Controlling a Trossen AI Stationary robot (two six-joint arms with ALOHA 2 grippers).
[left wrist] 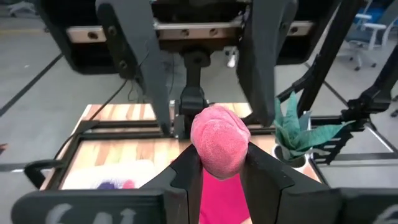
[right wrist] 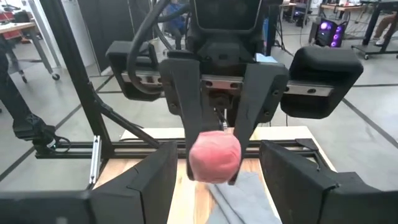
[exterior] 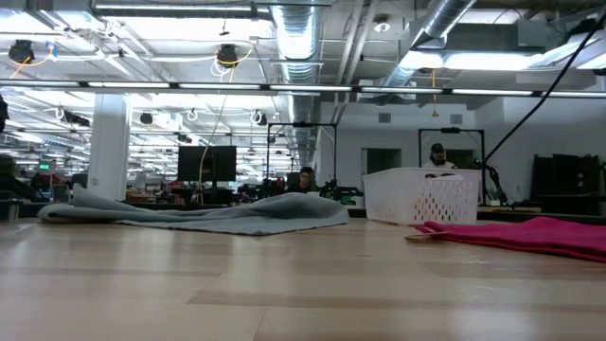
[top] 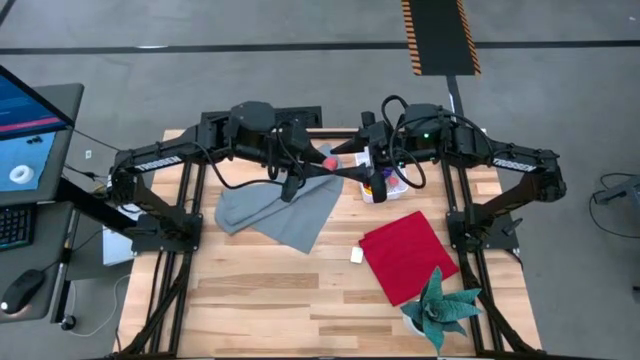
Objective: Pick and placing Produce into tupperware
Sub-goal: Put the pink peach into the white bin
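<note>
Both arms are meeting high above the back of the table, and the left gripper (left wrist: 221, 171) is clamping a fuzzy pink piece of produce (left wrist: 220, 140) between its two fingers. The right gripper (right wrist: 214, 171) is facing it head-on with its fingers spread wide on either side of that same pink piece, not touching it. From overhead, the pink piece (top: 329, 161) is showing as a small dot in the air between the two wrists, above the far edge of the grey cloth (top: 280, 211). The white tupperware (exterior: 422, 196) is sitting at the back right of the table, under the right arm, with some colourful pieces inside that I am seeing only dimly from above. A red cloth (top: 407, 256) is lying in front of it, a small white cube (top: 356, 256) is resting just beside the cloth's left edge, and a green toy plant (top: 441, 306) is standing at the front right corner
</note>
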